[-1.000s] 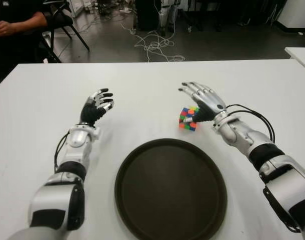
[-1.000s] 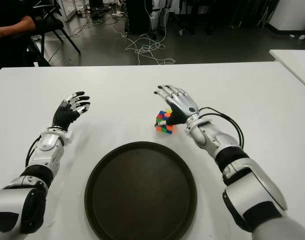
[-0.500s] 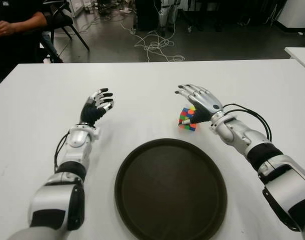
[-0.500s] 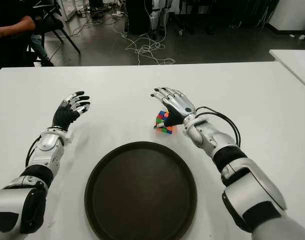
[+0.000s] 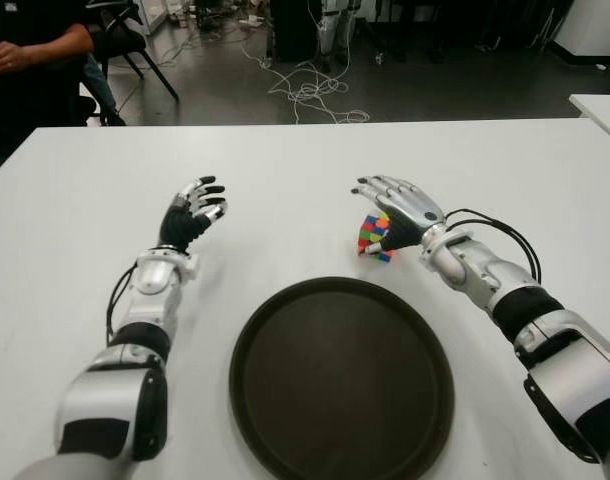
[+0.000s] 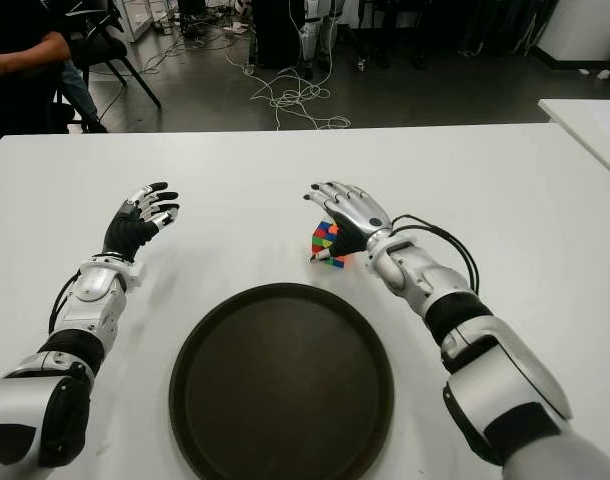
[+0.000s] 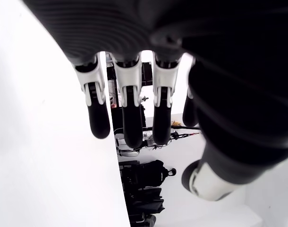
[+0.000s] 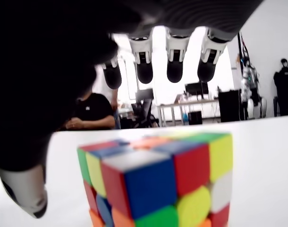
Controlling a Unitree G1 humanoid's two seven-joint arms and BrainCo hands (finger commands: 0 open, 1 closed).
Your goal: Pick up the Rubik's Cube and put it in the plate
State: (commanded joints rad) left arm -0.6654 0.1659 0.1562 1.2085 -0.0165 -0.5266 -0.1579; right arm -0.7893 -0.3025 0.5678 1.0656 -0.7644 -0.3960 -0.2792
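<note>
Nearest you, the plate (image 5: 341, 378) lies flat on the white counter (image 5: 75, 200), dark, round and with nothing in it. Your two forearms reach out past either side of it.

Just beyond the plate's far rim, toward your right, sits the cube (image 5: 373, 238) on the counter, apart from the plate. Your right hand (image 5: 403, 207) arches over it from the right, palm facing the cube, fingers (image 8: 175, 57) stretched out and spread above its top, thumb down beside it near the counter. In the right wrist view the fingers stand clear above the cube, so the hand is wide and grips nothing; you cannot tell from the eye views whether the palm touches the cube's side.

Your left hand (image 5: 190, 214) shows well to the left of the cube, above the counter, fingers (image 7: 126, 113) loosely bent and holding nothing.

Beyond the counter's far edge, cables (image 5: 310, 92) trail across a dark floor, and a seated person (image 5: 30, 55) is at the far left.
</note>
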